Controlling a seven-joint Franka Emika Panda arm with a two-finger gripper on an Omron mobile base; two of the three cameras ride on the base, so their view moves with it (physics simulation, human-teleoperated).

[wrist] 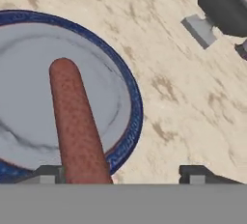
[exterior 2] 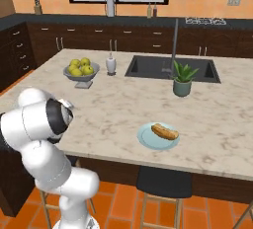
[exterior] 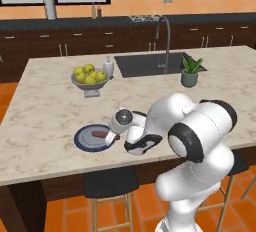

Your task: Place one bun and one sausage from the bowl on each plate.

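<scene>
One sausage (wrist: 77,126) lies on the dark-rimmed plate (wrist: 126,88) near the island's (exterior: 45,116) front edge; the tool (wrist: 123,172) hovers just above it, fingers spread wide, gripping nothing. One bun (exterior 2: 164,131) rests on the pale blue plate (exterior 2: 146,139). The sausage looks light, firm, round and prone to roll; best taken mid-length.

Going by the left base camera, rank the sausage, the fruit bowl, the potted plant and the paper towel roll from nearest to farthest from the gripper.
1. sausage, on the dark blue-rimmed plate, right at the gripper.
2. fruit bowl, farther back on the island.
3. potted plant, back right beside the sink.
4. paper towel roll, on the rear counter, far left.
</scene>
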